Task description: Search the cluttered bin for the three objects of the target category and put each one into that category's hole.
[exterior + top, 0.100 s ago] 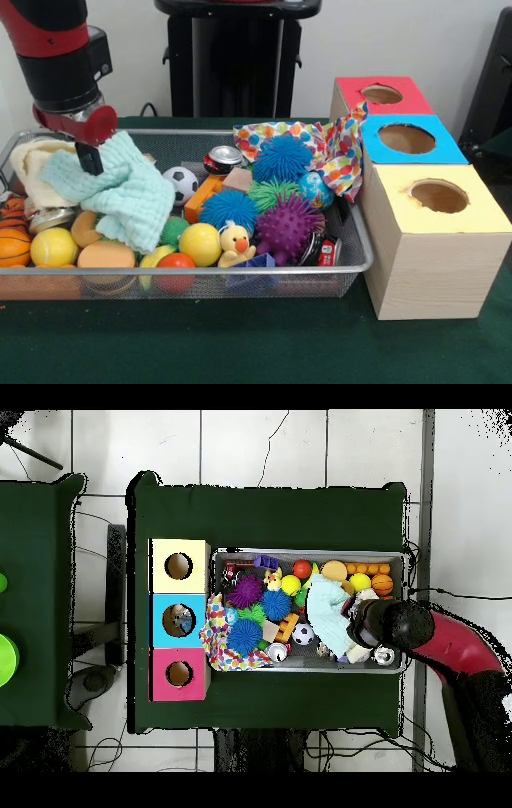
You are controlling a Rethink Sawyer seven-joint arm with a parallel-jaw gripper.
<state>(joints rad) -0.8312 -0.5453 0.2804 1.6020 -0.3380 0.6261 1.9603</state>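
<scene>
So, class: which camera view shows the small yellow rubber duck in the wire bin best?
The front view: the small yellow rubber duck faces the camera, its orange beak clear, low against the wire bin. The overhead view shows only a tiny yellow speck among the toys.

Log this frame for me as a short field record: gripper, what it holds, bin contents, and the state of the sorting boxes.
gripper: at one end of the bin, partly open over the cloth
held item: none; light green waffle-textured cloth draped over the toys
bin: wire mesh tray on green table, crowded
notable contents: purple spiky ball, yellow rubber duck, small soccer ball, polka-dot fabric
boxes: red-topped box, blue-topped box, yellow-topped box, one round hole each
hole contents: something in the blue box's hole in overhead view; identity unclear
</scene>
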